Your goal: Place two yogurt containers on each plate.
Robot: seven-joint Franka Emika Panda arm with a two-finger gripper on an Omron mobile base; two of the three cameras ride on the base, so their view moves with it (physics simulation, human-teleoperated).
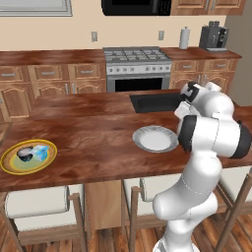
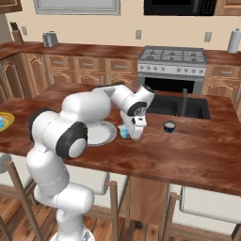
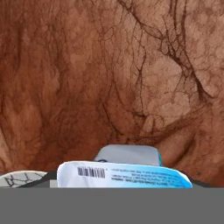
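Yogurt, the light-blue cup [image 2: 124, 132], sits at our gripper [image 2: 130, 133] just beside the white-grey plate [image 2: 101, 133], and the fingers grip it, so we should keep hold, lift clear of the rim, and leave room for the dark cup [image 2: 169, 126].

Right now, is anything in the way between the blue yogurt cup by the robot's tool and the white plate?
Nothing visible. The light-blue yogurt cup sits at the tool, just beside the white plate, with only bare counter between them.
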